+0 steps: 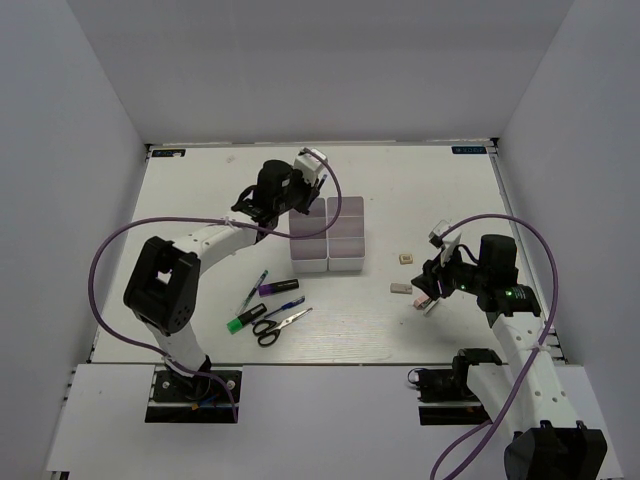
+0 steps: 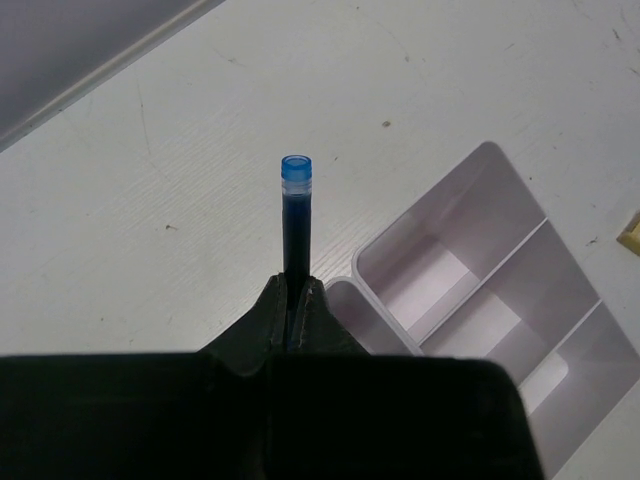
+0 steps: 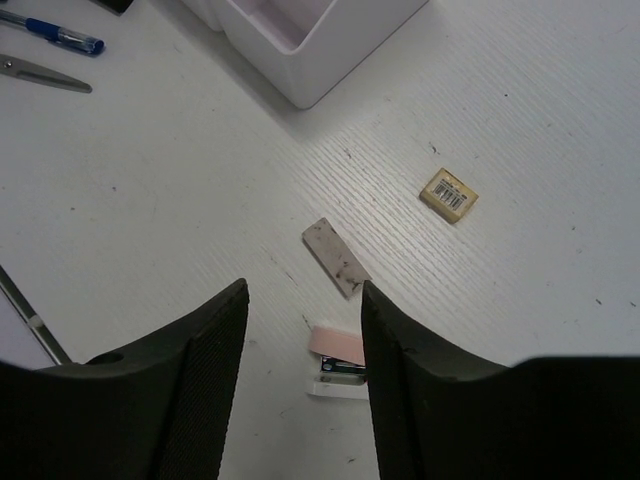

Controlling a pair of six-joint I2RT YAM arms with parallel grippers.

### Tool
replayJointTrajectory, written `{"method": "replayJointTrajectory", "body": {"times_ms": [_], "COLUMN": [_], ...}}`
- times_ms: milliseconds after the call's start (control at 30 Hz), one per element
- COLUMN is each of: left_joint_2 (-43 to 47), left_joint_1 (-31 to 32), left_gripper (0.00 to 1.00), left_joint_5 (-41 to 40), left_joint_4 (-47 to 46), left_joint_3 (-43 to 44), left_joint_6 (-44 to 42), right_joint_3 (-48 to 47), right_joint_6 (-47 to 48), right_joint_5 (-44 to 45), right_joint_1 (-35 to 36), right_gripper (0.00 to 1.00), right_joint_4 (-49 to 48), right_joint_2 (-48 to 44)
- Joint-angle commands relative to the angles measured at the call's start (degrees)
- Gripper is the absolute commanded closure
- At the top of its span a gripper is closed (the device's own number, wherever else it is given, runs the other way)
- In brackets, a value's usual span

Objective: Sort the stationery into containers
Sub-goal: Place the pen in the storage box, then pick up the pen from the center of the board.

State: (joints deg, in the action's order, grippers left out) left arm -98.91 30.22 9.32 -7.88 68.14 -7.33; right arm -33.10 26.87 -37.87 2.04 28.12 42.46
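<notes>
The left hand (image 2: pixel 295 292) pinches a blue pen (image 2: pixel 296 215) near the white bins (image 2: pixel 483 280); the right hand (image 3: pixel 303 300) hovers spread over a pink-white eraser (image 3: pixel 335 343) on the counter (image 3: pixel 150 200).

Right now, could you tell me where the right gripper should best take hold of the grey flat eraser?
Across its two long edges at mid-length, from straight above: the grey flat eraser lies flat and diagonal, so the open right gripper likely needs a wrist turn.
</notes>
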Motion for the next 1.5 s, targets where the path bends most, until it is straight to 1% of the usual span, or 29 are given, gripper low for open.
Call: {"method": "replayJointTrajectory", "body": {"times_ms": [0, 67, 100, 167, 200, 300, 400, 433, 500, 533, 567, 600, 633, 667, 733, 767, 800, 833, 867, 900, 933, 967, 1033, 1067, 1100, 1133, 1267, 1367, 1467], "left_joint_2": [1.2, 1.6, 1.8, 2.8, 3.2, 4.9, 8.5, 9.4, 14.1, 15.4, 16.4, 19.3, 20.2, 21.3, 21.9, 21.8, 21.3, 21.0, 20.7, 20.3, 20.3, 20.1, 18.3, 17.6, 16.5, 15.3, 12.7, 11.0, 9.7], "left_joint_1": [0.5, 0.7, 0.7, 0.9, 1.2, 1.9, 2.9, 3.2, 4.8, 5.2, 5.7, 5.8, 5.8, 5.6, 5.3, 5.2, 4.8, 4.6, 4.2, 4.2, 4.1, 4.1, 3.5, 3.0, 2.6, 1.8, 0.5, -0.1, -0.4], "left_gripper": [0.96, 0.90, 0.73, 0.59, 0.48, 0.42, 0.41, 0.46, 0.62, 0.82, 0.91, 0.99, 1.00, 1.00, 1.00, 0.94, 0.83, 0.63, 0.61, 0.58, 0.55, 0.53, 0.54, 0.56, 0.61, 0.63, 0.63, 0.59, 0.59], "left_joint_5": [-0.7, -0.6, -0.7, -0.7, -1.3, -1.7, -2.1, -3.5, -4.7, -7.9, -9.0, -12.4, -13.7, -15.4, -17.7, -21.7, -22.4, -23.3, -23.6, -23.8, -24.0, -24.3, -23.0, -22.2, -21.4, -20.8, -19.7, -19.3, -18.9], "left_joint_4": [-2.2, -2.1, -2.1, -2.8, -2.8, -1.7, -0.6, -0.6, 1.3, 4.2, 9.8, 16.6, 20.2, 30.2, 35.7, 43.2, 45.2, 47.1, 50.5, 50.9, 50.2, 50.3, 49.3, 49.3, 48.5, 48.6, 46.8, 46.4, 45.0], "left_joint_3": [-1.3, -2.1, -2.4, -3.6, -3.8, -3.6, -3.5, -3.9, -4.2, -4.0, -3.0, -2.6, -1.6, -1.4, -2.1, -2.5, -3.0, -3.4, -4.8, -5.9, -7.0, -9.1, -10.0, -10.7, -11.1, -11.2, -12.3, -12.6, -13.6], "left_joint_6": [-1.5, -1.5, -1.3, -0.9, -1.2, -1.8, -1.8, -1.9, -1.7, -1.4, -1.0, 1.0, 3.4, 4.5, 6.2, 6.9, 8.8, 11.5, 12.3, 13.3, 14.2, 15.3, 16.4, 16.8, 17.3, 17.6, 18.4, 18.8, 19.1], "right_joint_3": [0.1, 0.3, 0.1, 0.1, 0.1, 0.1, 0.1, 0.1, 0.0, -0.2, -0.1, -0.3, -0.4, -0.9, -1.1, -2.0, -2.5, -3.0, -4.7, -5.0, -5.6, -5.5, -5.0, -4.9, -4.3, -4.3, -4.1, -4.2, -4.3], "right_joint_6": [0.9, 0.9, 0.9, 0.9, 0.9, 0.9, 0.8, 0.9, 0.2, -0.2, -0.7, -2.9, -3.8, -6.5, -8.2, -6.9, -5.7, -4.7, -4.3, -3.3, -3.1, -3.2, -4.1, -4.3, -4.5, -5.0, -5.3, -5.6, -5.7], "right_joint_5": [-1.3, -1.3, -1.2, -1.0, -0.8, -0.8, -0.8, -0.7, -0.3, 0.3, 1.5, 2.1, 2.9, 6.1, 7.2, 6.1, 5.6, 3.0, 2.3, 0.9, 0.2, -0.2, 0.3, 0.5, 1.9, 2.3, 4.1, 4.7, 5.1], "right_joint_1": [0.2, 0.2, 0.2, 0.1, 0.0, 0.1, 0.2, 0.1, 0.0, 0.0, 0.1, 0.1, 0.1, 0.1, 0.2, 0.2, 0.3, 0.4, 0.3, 0.3, 0.3, 0.3, 0.4, 0.2, 0.3, 0.2, 0.1, 0.2, 0.2], "right_gripper": [0.47, 0.44, 0.44, 0.41, 0.41, 0.39, 0.39, 0.39, 0.39, 0.42, 0.66, 0.89, 1.00, 1.00, 1.00, 0.56, 0.29, 0.14, 0.10, 0.19, 0.38, 0.99, 1.00, 1.00, 1.00, 1.00, 0.99, 0.99, 0.99], "right_joint_4": [-1.3, -1.3, -1.3, -1.2, -1.3, -1.2, -1.0, -1.0, -0.9, -1.0, -1.4, -1.6, -1.7, -1.6, -0.9, 0.0, 2.9, 3.6, 4.4, 6.4, 6.8, 6.9, 6.1, 5.2, 5.0, 4.4, 3.8, 3.6, 3.6], "right_joint_2": [0.0, 0.0, -0.1, -0.1, -0.1, -0.2, -0.4, -0.4, -0.5, -0.4, -0.4, -0.3, 0.1, 0.1, 1.2, 1.7, 3.7, 4.3, 5.7, 6.6, 7.3, 7.4, 7.0, 6.9, 6.7, 6.3, 6.4, 6.4, 6.3]}}
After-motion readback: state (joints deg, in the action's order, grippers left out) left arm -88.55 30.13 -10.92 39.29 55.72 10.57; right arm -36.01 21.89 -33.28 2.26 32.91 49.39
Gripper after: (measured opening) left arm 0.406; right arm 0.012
